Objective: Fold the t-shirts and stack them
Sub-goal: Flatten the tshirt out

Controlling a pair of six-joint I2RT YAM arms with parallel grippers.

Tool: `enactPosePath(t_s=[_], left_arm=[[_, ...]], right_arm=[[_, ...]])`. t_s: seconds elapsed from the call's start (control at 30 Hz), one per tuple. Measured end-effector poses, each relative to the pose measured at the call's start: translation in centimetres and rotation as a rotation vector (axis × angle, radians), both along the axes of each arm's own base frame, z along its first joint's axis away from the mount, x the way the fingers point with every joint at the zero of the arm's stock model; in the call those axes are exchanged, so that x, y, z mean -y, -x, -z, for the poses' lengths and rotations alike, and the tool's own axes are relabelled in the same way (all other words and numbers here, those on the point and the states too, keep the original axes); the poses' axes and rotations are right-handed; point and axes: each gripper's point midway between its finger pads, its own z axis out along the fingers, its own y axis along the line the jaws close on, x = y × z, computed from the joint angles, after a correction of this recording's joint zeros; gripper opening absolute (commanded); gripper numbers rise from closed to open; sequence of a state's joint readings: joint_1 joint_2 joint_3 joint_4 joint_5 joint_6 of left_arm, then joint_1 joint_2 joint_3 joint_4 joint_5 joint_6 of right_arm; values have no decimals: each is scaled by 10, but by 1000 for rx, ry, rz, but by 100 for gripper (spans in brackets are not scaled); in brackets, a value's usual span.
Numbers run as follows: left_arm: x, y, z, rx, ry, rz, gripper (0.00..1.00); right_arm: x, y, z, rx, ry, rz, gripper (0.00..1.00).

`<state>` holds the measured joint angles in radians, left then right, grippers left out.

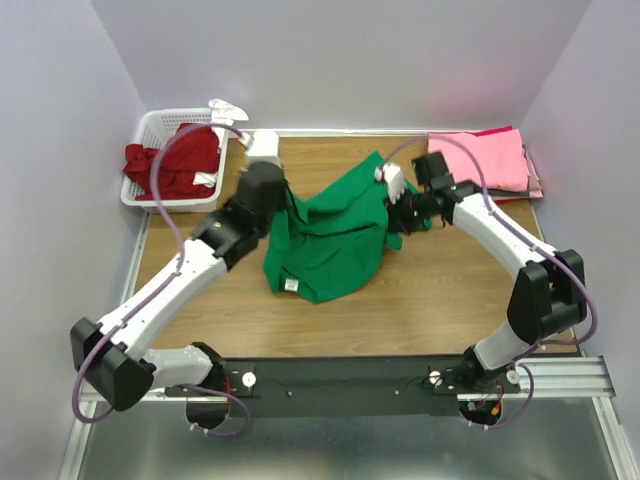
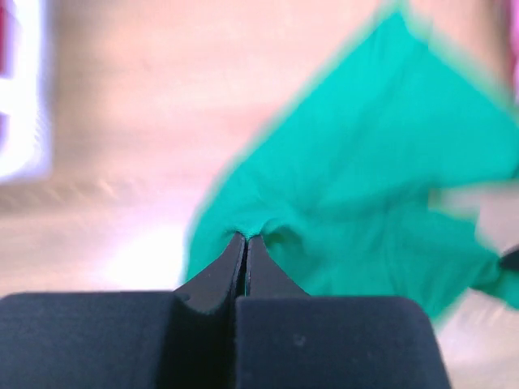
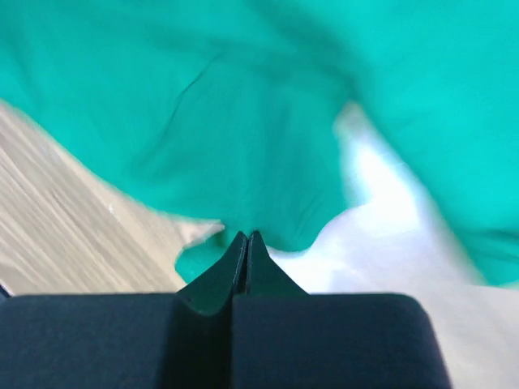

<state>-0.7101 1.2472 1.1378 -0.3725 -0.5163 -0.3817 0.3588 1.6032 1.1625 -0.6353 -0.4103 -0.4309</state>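
The left fingers (image 2: 220,274) are clamped on the green t-shirt (image 1: 330,245) at its left edge. The right fingers (image 3: 220,275) pinch its right side

From above, both sets of tips are lost: the left pincer (image 2: 246,239) behind its own wrist, the right pincer (image 3: 246,237) in folds of the green shirt (image 1: 325,245). Both wrist views are smeared, and the shirt runs off their right edges. A white glow (image 2: 20,89) is too blurred to name. The red shirt (image 1: 170,165) is half sunk in the basket (image 1: 150,125). The pink pile (image 1: 480,160) can't be counted.
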Motion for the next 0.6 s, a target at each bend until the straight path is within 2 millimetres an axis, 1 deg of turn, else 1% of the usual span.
enactPosePath(t_s=[0.07,0.1,0.17,0.2,0.23,0.27,0.3,0.33,0.37,0.4,0.43,0.47,0.5,0.53,0.57,0.6], left_arm=[[-15,-12,-40,84,56,-33,0],[-27,-19,-67,132,81,-52,0],[-38,-29,-124,238,126,-63,0],[-42,-32,-142,270,138,-65,0],[-47,-35,-166,318,155,-71,0],[-54,-36,-194,371,175,-77,0],[-58,-35,-217,416,193,-79,0],[-64,-34,-244,470,213,-86,0],[-67,-33,-258,499,226,-85,0],[-72,-29,-285,551,249,-89,0],[-75,-26,-304,591,268,-86,0],[-78,-22,-317,618,281,-84,0],[-82,-16,-334,658,300,-81,0],[-84,-10,-348,689,315,-76,0],[-88,-3,-360,719,329,-71,0],[-88,0,-364,730,336,-64,0]], right_arm=[[-8,-26,-50,130,-35,-9,0],[-11,-35,-72,180,-48,-12,0],[-17,-56,-135,336,-89,-20,0],[-19,-65,-172,432,-116,-22,0],[-19,-67,-192,481,-127,-22,1],[-18,-67,-224,556,-146,-20,0],[-16,-65,-254,623,-162,-17,0],[-14,-64,-273,666,-172,-11,0],[-11,-62,-298,725,-184,-2,0],[-9,-61,-317,770,-194,7,0],[-5,-58,-336,814,-204,18,1],[2,-53,-356,861,-213,34,0],[10,-50,-369,895,-214,55,0],[15,-48,-376,913,-212,68,0],[27,-44,-388,947,-206,99,0],[33,-41,-393,961,-201,115,0]])
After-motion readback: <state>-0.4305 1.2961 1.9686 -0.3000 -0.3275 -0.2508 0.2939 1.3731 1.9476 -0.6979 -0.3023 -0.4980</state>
